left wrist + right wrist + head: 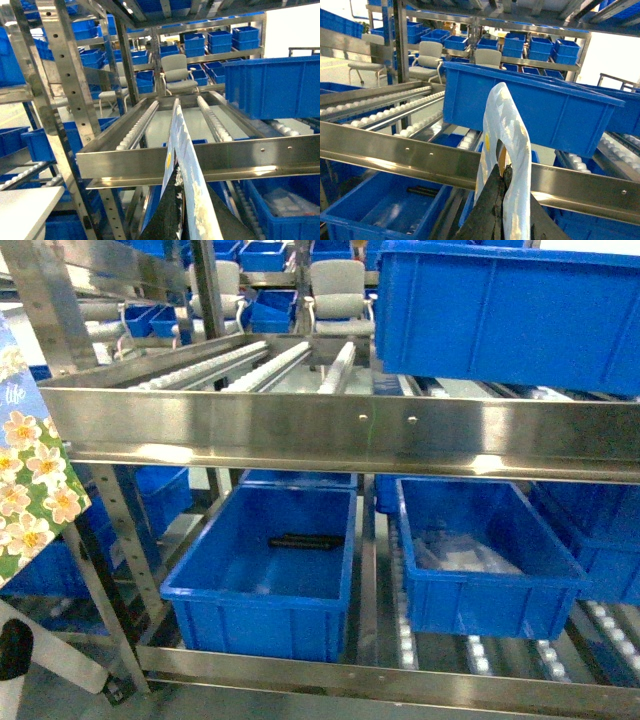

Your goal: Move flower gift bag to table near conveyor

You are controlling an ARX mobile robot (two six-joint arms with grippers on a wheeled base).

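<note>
So the flower gift bag (30, 475) sits at the far left edge of the head view, only partly in frame: green and blue paper with white and peach blossoms, hanging in front of the left upright of the conveyor (340, 430). The conveyor is the big stainless rack filling most of that view, with sloping tracks of small white rollers running back toward the top centre.

In the left wrist view, the left gripper (176, 210) is at the bottom centre, dark fingers pressed together on the edge of the bag, which shows up here edge-on as a thin tall strip rising up the middle of the frame. At the lower left corner of that view you can see a corner of the white table (22, 207), low beside the rack.

In the right wrist view the right gripper (501, 200) is bottom centre too, pinched closed on the edge of the pale bag, which rises up above the fingers. The bag body is visible there, nearly edge-on.

Other stuff: a big blue bin (505, 310) sits on the upper rollers at upper right in the head view, and two open blue bins (265, 570) rest on the lower level. A couple of grey chairs (337, 285) stand in the background at top centre.
</note>
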